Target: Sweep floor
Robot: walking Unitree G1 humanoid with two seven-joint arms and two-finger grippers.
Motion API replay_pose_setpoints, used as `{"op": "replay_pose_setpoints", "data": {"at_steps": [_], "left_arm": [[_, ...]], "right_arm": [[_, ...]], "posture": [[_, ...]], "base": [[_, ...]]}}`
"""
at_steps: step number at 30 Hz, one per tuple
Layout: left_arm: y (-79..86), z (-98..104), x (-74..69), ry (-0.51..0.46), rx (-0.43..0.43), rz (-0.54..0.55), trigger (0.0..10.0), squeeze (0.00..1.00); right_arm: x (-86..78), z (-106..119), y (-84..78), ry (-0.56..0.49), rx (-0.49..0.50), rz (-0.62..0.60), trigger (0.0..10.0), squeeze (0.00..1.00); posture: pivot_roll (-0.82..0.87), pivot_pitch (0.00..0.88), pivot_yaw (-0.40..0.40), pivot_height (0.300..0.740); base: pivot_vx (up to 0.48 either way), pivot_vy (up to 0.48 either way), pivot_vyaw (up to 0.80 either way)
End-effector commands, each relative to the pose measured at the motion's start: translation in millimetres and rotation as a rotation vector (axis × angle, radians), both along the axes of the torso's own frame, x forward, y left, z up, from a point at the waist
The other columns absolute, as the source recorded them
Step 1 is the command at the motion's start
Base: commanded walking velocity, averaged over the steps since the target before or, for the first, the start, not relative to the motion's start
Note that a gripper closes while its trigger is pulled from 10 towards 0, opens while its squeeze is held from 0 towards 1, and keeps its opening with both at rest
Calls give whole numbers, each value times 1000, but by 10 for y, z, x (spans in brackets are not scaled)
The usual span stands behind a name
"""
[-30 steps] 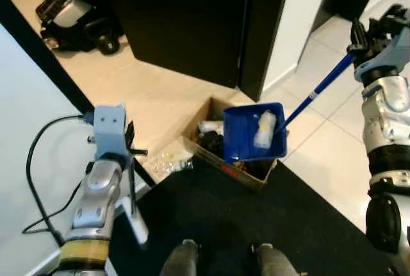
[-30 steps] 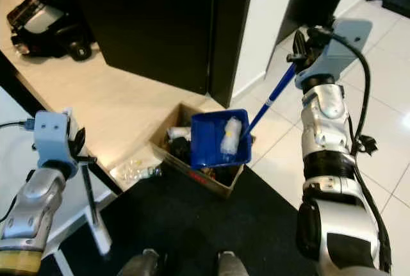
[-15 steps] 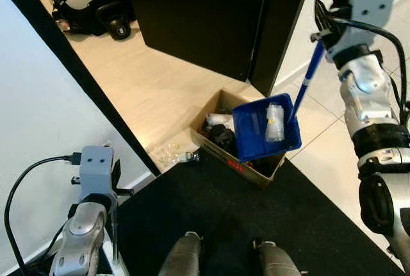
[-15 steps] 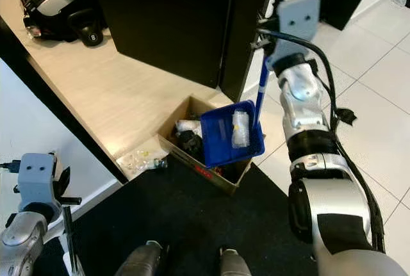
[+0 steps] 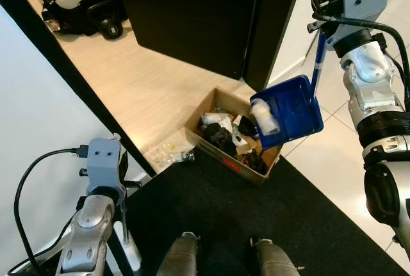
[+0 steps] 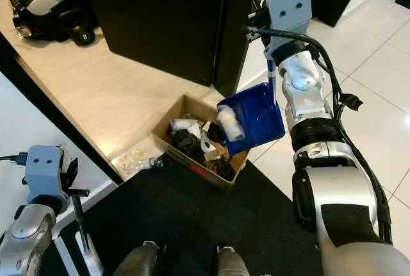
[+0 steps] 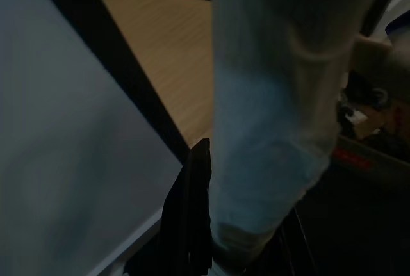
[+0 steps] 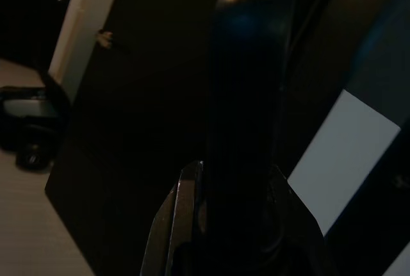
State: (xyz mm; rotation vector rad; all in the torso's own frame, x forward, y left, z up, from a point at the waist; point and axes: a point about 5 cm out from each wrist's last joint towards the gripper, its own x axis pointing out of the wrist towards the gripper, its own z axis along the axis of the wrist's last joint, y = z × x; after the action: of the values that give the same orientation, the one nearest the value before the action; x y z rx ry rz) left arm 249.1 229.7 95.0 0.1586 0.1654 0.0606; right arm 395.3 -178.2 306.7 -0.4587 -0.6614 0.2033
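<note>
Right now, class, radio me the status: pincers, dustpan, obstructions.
Right pincer shut on dustpan handle, blue dustpan tilted over cardboard box, bottle sliding out. Left pincer shut on broom. Plastic litter beside box.

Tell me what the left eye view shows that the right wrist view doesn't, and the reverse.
Left eye view: the blue dustpan tilted above the cardboard box, a white crumpled piece at its lower edge, and the left gripper on the broom handle. Right wrist view: the close grip, black fingers either side of the rounded end of the dustpan handle. Both: the right gripper, shut on that handle, and the dark door panel.
</note>
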Motion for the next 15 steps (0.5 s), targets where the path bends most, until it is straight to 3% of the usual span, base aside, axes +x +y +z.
{"op": "replay_pose_setpoints", "data": {"at_steps": [1, 5, 9, 13, 14, 15], "left_arm": [[4, -39, -18, 10, 17, 19, 10000, 0], [-9, -43, -12, 4, 11, 30, 10000, 0], [-25, -50, -6, 2, 6, 36, 10000, 0], [-53, -57, 28, -1, -1, 32, 10000, 0], [-53, -57, 28, -1, -1, 32, 10000, 0], [-61, -60, 44, 0, -1, 28, 10000, 0]], "right_arm": [[-32, 111, 129, -70, -93, 43, 10000, 0], [-21, 101, 219, -52, -100, 87, 10000, 0], [-2, 124, 108, -31, -19, 60, 10000, 0], [1, 153, -256, 5, 271, 1, 10000, 0], [1, 153, -256, 5, 271, 1, 10000, 0], [-14, 146, -334, 3, 331, -8, 10000, 0]], "posture": [[188, 197, -23, 740], [189, 194, -36, 740], [189, 188, -40, 740], [174, 179, -30, 740], [174, 179, -30, 740], [171, 178, -26, 740]], "base": [[0, 0, 0], [0, 0, 0], [0, 0, 0], [0, 0, 0], [0, 0, 0], [0, 0, 0]]}}
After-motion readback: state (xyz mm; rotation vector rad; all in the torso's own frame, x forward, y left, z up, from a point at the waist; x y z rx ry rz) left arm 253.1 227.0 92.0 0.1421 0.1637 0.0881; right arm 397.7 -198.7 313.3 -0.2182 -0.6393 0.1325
